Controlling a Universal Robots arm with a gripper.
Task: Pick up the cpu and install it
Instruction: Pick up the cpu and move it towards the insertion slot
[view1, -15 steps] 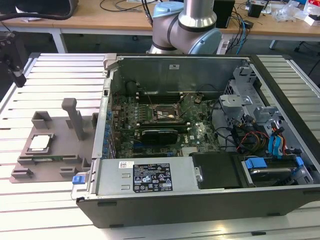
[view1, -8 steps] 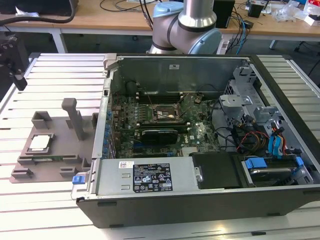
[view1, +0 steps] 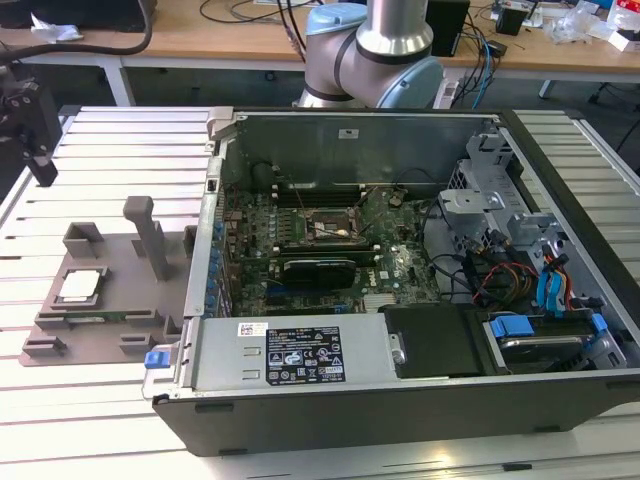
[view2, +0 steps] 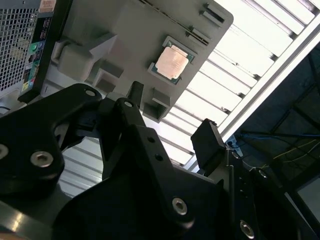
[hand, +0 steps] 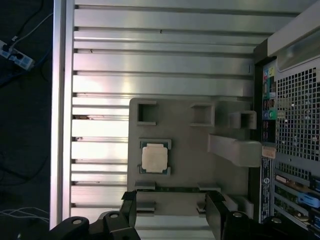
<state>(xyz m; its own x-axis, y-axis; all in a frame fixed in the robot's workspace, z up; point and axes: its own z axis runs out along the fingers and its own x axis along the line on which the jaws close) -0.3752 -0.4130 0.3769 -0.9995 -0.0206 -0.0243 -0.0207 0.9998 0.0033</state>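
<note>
Black gripper (hand: 170, 200), spread and empty; apart from it, cpu (hand: 154, 157), flat in grey fixture tray (hand: 195, 150) on tabletop (hand: 165, 60). Probably light, stiff, slick-topped, fragile: better pinched by opposite edges, kept level.

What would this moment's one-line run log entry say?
gripper: open, empty | cpu: lying on grey fixture tray | contact: none | install: not done

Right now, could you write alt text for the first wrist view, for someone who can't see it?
A small silver cpu sits in a grey fixture tray on a slatted metal table, beside a computer case. The black gripper, open, hovers near the tray's edge, holding nothing.
</note>
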